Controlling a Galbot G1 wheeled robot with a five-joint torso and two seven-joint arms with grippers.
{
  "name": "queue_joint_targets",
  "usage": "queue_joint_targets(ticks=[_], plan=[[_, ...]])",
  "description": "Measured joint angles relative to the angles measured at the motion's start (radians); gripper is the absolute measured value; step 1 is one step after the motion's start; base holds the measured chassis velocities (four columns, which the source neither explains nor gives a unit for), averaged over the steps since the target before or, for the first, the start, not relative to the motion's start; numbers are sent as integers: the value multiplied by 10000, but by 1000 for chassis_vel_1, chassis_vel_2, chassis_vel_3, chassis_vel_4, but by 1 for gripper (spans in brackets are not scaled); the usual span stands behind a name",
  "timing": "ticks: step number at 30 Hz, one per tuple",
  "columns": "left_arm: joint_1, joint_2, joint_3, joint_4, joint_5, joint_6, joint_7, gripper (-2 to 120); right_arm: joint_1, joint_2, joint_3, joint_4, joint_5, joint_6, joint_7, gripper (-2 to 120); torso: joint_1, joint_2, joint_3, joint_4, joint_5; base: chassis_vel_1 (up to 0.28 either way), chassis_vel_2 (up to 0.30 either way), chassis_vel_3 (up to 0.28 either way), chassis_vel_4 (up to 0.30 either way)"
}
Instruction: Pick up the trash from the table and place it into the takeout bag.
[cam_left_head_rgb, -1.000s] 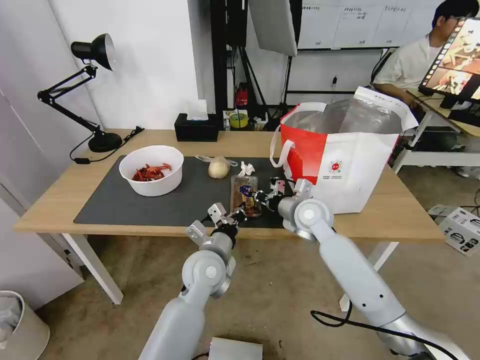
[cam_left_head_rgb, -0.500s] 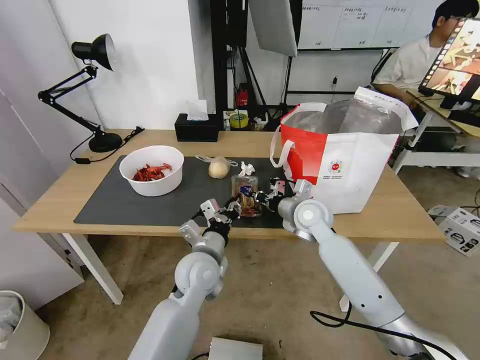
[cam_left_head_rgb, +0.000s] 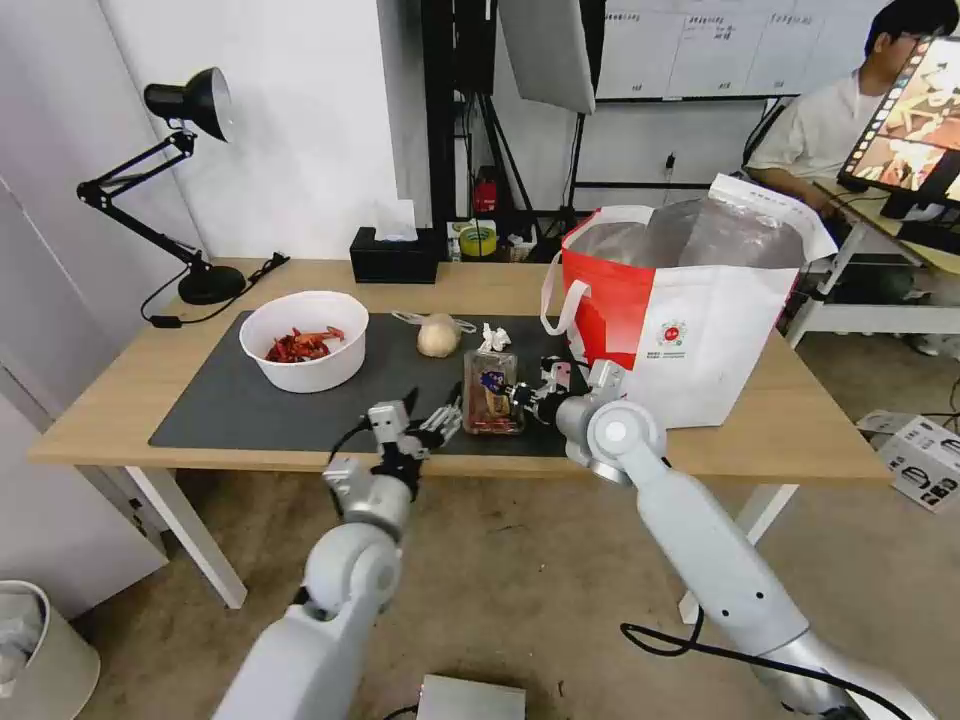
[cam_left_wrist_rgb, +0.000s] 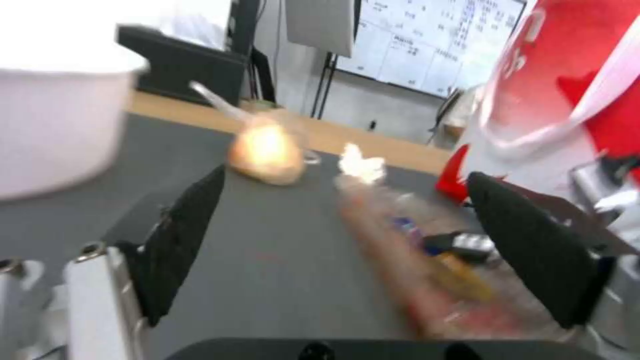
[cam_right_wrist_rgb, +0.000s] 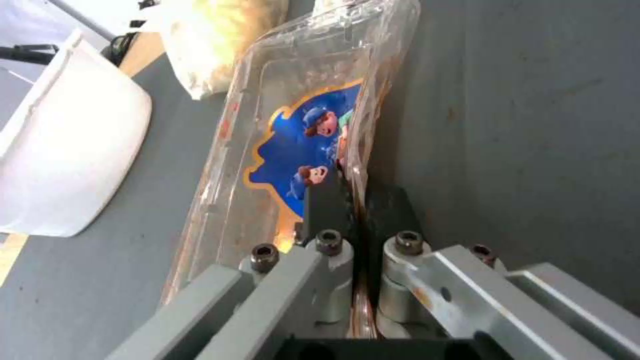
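Now | right end effector (cam_right_wrist_rgb: 357, 192) pinches clear tray (cam_right_wrist_rgb: 293, 125) rim (wrist view) | left end effector (cam_left_head_rgb: 425, 412) agape

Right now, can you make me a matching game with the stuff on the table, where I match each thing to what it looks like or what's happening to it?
Things:
1. bowl
2. plastic tray
3. takeout bag
4. left gripper

States:
A. open, holding nothing
B. red and white, silver inside
C. pinched at its edge by the right gripper
D. white, with red shells in it

Pairs: 1-D, 2-C, 3-B, 4-A
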Motion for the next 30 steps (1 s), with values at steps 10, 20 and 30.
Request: queue_joint_targets(ticks=[10,20,30], plan=[[1032,786,-1018,-183,841,-907,462,100,-88,-45,176,440,253,-12,305,0,2,-2,3,-7,-2,0,0,0,0],[1379,969,-1526,-117,1374,-1281,441,100,111,19,272,1206,700,-23,534,0,2,-2,2,-4,0,0,0,0,0],[1579,913,-1823,-109,1603,-1495,405,100,769,72,363,2393,1600,1,1074,0,2,-2,0,-4,1,0,0,0,0]])
